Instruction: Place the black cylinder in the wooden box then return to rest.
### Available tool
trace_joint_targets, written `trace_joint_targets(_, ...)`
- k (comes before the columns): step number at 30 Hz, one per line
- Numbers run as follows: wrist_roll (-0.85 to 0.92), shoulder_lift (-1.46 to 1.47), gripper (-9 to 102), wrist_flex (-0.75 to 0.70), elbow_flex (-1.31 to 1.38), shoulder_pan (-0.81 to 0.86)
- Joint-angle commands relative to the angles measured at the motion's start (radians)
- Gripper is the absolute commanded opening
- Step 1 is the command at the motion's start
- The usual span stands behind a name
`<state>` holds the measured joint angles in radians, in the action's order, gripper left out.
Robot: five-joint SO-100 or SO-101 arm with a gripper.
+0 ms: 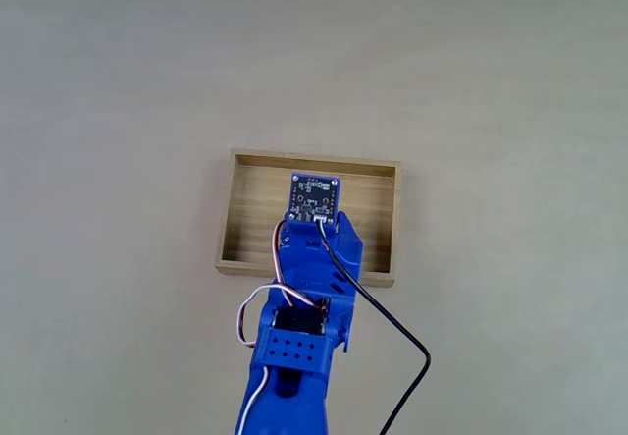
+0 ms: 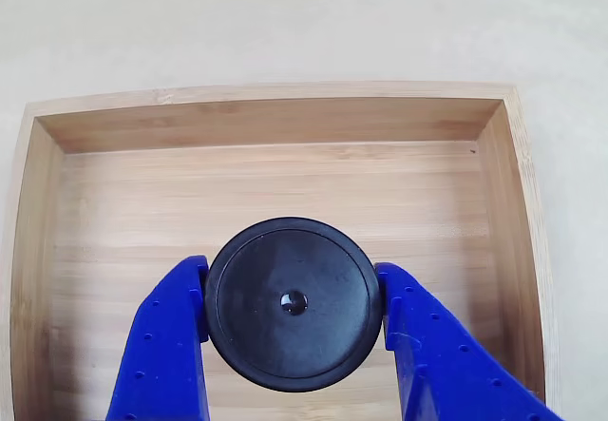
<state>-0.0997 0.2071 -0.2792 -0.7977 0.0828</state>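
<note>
the wooden box (image 1: 228,221) lay on the pale table (image 1: 118,81), its floor bare apart from what the blue arm (image 1: 294,356) held over its near middle. the gripper (image 2: 293,326) was clamped on the black cylinder (image 2: 293,302), a finger (image 2: 161,345) touching each side. released from a height, the cylinder could bounce, tip or roll toward a wall; whether it touched the floor could not be told.
</note>
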Motion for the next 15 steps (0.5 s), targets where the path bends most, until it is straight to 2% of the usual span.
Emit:
trace_joint_targets(1,-0.003,-0.005,18,0.044,0.137,-0.002)
trace_joint_targets(15,-0.012,-0.063,18,0.064,0.164,-0.005)
